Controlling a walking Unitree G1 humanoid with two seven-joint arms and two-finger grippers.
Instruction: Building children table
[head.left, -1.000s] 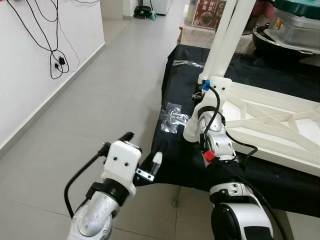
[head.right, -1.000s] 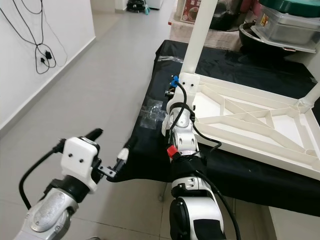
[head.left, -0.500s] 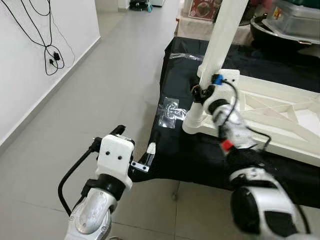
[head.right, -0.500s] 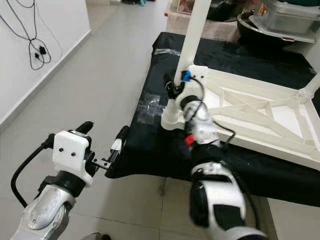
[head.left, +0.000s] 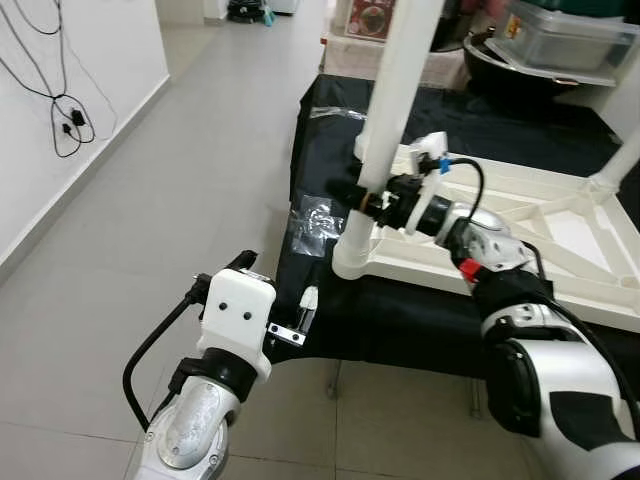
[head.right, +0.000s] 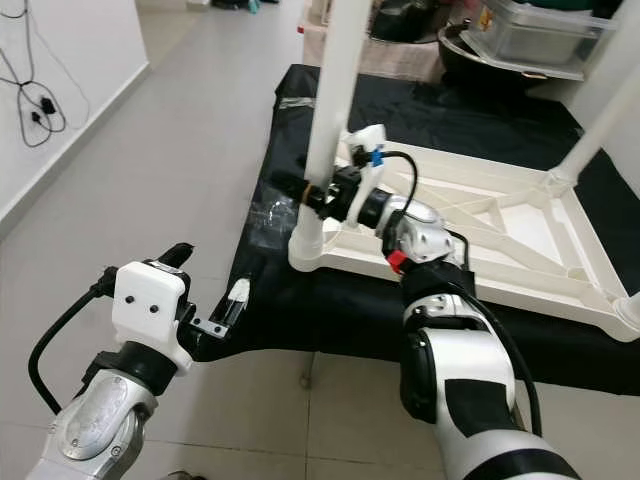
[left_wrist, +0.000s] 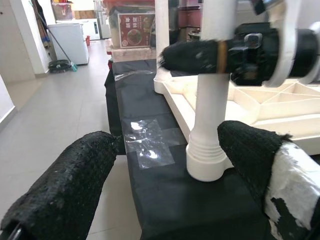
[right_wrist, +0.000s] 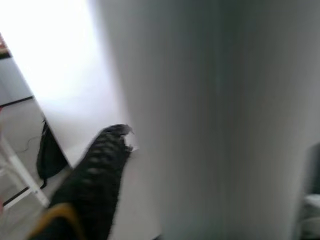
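The white children's table frame (head.left: 520, 215) lies upside down on a black cloth (head.left: 330, 130). One white table leg (head.left: 395, 90) stands upright at its near left corner, with its ribbed base (left_wrist: 204, 159) on the cloth. My right gripper (head.left: 362, 195) reaches in level from the right and is shut on this leg a little above the frame. One of its black fingers (left_wrist: 192, 54) lies across the leg. My left gripper (head.left: 275, 285) hangs open by the cloth's front edge, below and left of the leg. A second leg (head.right: 590, 130) rises at the far right.
Strips of clear tape are stuck on the cloth left of the leg. Pots and boxes (head.left: 540, 40) crowd the back. Cables (head.left: 60, 110) hang on the white wall at left, above a wide grey tiled floor (head.left: 180, 180).
The view has shifted. My right forearm has swung out to the right, over the frame, with its gripper staying at the leg. The left gripper has hardly moved.
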